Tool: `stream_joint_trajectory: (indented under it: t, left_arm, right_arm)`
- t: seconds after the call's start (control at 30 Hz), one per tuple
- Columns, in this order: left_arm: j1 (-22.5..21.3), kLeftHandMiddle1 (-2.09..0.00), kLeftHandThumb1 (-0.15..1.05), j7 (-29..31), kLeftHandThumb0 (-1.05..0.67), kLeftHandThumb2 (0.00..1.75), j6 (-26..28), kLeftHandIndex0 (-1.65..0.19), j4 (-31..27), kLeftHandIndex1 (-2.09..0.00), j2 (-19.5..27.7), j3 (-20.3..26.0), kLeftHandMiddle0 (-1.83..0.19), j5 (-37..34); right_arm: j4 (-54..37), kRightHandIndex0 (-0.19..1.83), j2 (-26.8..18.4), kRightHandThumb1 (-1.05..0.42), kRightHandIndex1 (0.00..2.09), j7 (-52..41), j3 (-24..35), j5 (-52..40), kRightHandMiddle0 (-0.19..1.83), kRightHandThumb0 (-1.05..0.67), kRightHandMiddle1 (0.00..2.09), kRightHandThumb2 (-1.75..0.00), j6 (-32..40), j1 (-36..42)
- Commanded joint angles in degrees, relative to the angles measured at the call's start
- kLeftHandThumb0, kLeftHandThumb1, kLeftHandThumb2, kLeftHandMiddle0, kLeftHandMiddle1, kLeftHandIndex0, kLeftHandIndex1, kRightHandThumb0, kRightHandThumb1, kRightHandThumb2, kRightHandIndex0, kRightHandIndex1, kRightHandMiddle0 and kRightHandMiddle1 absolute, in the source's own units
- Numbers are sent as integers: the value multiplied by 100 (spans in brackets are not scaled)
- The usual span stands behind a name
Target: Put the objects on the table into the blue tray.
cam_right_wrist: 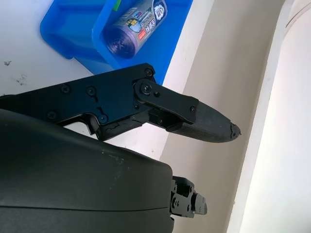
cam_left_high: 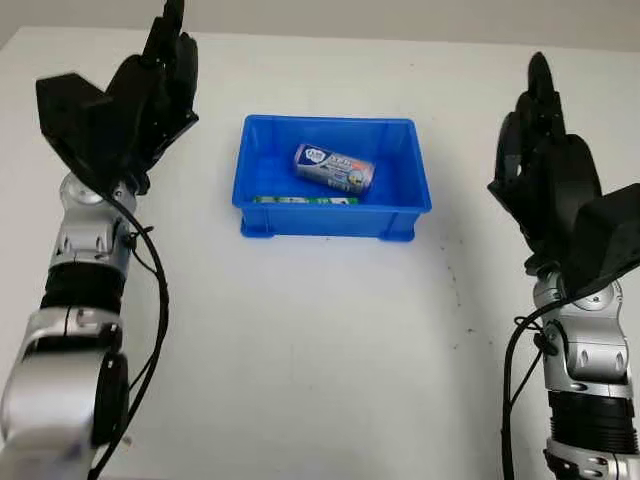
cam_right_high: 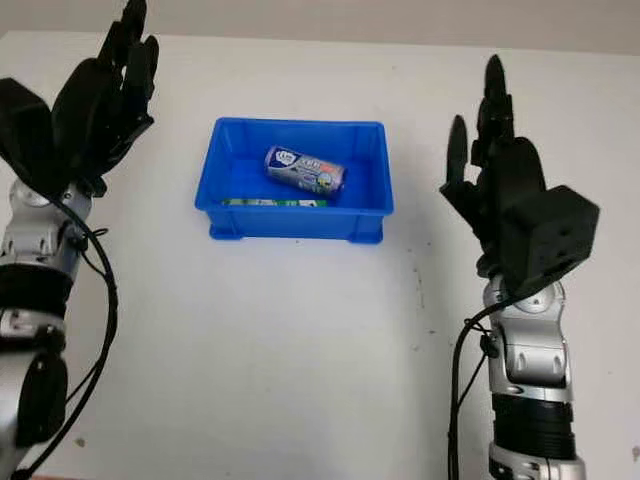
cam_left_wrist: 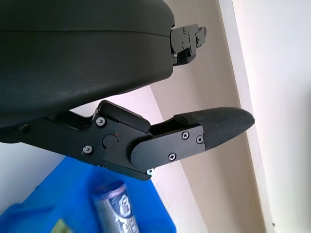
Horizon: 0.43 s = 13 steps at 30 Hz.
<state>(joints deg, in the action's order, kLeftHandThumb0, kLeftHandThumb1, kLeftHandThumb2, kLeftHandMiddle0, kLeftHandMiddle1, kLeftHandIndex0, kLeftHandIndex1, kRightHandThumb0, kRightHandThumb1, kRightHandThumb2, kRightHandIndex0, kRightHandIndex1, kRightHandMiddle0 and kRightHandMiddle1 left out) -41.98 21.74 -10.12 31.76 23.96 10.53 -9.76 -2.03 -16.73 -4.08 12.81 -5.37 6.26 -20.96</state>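
The blue tray (cam_left_high: 415, 160) stands at the middle of the white table, towards the back. Inside it a silver-purple roll with a printed label (cam_left_high: 334, 167) lies on its side, and a flat green packet (cam_left_high: 304, 200) lies along the near wall. My left hand (cam_left_high: 150, 85) is raised to the left of the tray, open and holding nothing. My right hand (cam_left_high: 540, 165) is raised to the right of the tray, open too. The roll (cam_right_wrist: 132, 26) and the tray (cam_right_wrist: 58, 29) also appear in the right wrist view, beyond the fingers (cam_right_wrist: 204, 124).
The white table (cam_left_high: 320, 340) stretches bare in front of the tray, with a few small dark specks (cam_left_high: 455, 290) on it. A pale wall runs along the table's far edge.
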Motion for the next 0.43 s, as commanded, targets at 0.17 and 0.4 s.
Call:
stream_joint_trajectory:
  t: [0.17, 0.4]
  left_arm:
    - [769, 0, 105, 20, -74, 72, 335, 19, -707, 0, -136, 223, 19, -370]
    - [1157, 0, 105, -105, -73, 73, 554, 19, -1100, 0, -280, 199, 19, -358]
  right_arm:
    - [7, -19, 42, -105, 0, 42, 54, -90, -19, -73, 0, -79, -6, -38]
    - [-161, -19, 9, -105, 0, 12, -20, -4, -19, -74, 0, -78, 75, 64]
